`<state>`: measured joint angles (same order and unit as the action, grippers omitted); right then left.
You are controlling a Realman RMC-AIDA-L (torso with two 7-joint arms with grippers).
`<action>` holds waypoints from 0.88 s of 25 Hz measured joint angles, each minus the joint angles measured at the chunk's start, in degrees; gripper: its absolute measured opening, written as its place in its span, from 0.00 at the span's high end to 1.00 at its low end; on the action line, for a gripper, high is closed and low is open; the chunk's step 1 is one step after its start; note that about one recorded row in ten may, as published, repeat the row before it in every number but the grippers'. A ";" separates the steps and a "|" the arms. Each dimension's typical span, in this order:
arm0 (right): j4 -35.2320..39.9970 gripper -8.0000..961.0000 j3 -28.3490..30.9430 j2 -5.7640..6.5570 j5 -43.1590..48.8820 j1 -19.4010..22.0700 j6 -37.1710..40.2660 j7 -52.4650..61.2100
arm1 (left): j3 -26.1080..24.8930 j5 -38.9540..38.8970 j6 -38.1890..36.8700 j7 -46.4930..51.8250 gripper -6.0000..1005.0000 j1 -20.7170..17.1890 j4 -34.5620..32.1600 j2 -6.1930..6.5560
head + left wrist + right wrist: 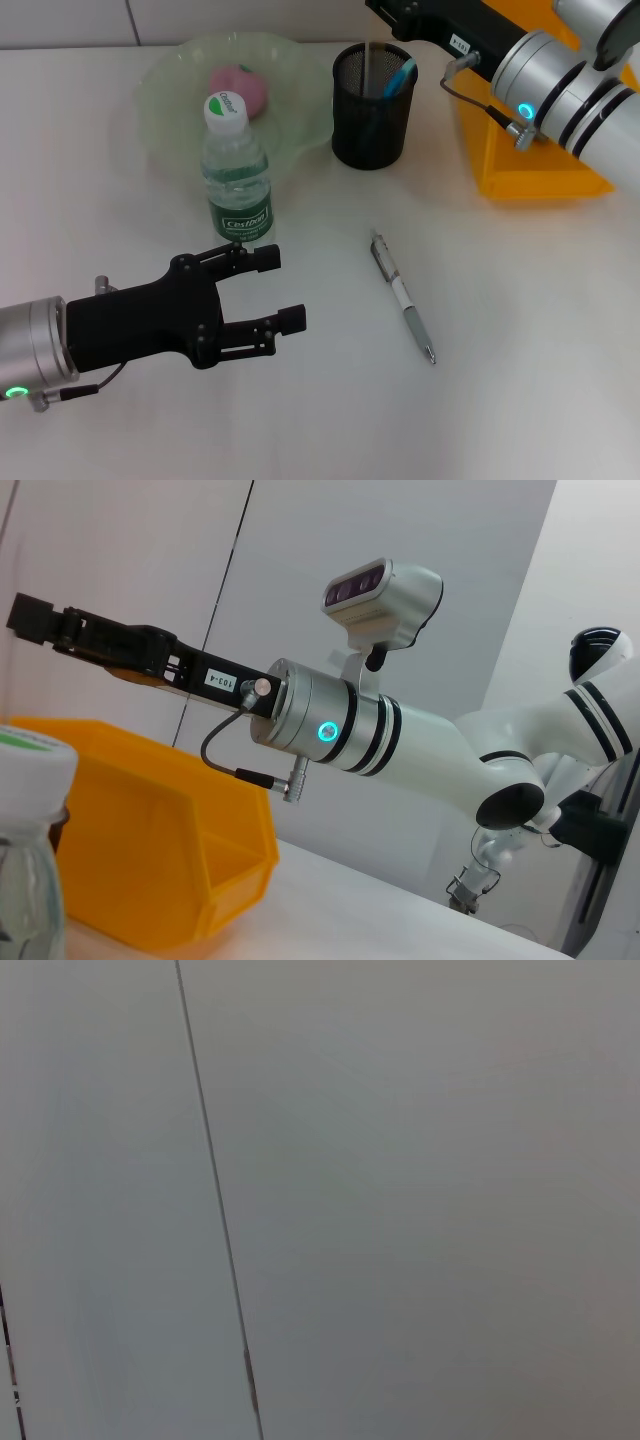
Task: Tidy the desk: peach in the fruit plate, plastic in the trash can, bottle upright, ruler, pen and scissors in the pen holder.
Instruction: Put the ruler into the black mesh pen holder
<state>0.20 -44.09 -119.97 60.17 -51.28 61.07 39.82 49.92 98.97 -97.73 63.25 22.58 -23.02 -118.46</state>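
Note:
The bottle [238,180] stands upright on the desk [520,330] in front of the fruit plate [160,85], and its cap shows close up in the left wrist view [25,780]. The peach [238,88] lies in that plate. My left gripper [280,288] hovers open just in front of the bottle, holding nothing. The pen [403,295] lies on the desk to the right of it. The pen holder [373,120] holds the blue scissors [400,78] and the clear ruler [372,62]. My right gripper [35,623] is raised behind the holder, left of the trash can [530,170]. The plastic is out of view.
The right arm [560,80] crosses the back right corner above the trash can [150,850]. The right wrist view shows only a grey wall. White desk surface stretches in front of the pen and to its right.

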 joint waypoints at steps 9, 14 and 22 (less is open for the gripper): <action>0.20 0.42 -0.03 0.04 1.09 0.66 0.92 1.31 | -0.01 -0.19 -0.03 0.00 0.17 0.00 0.79 -0.06; 10.01 0.36 -0.13 0.55 13.20 4.31 3.97 16.15 | -0.08 -0.26 -0.04 -0.02 0.17 -0.20 0.86 -0.04; 41.34 0.36 -8.04 0.77 30.18 16.44 13.47 49.88 | -0.09 -0.41 -0.09 0.43 0.17 -0.40 0.90 0.07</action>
<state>41.54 -52.13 -119.20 90.35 -34.84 74.54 89.70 49.83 98.56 -97.82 63.67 22.19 -22.13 -118.39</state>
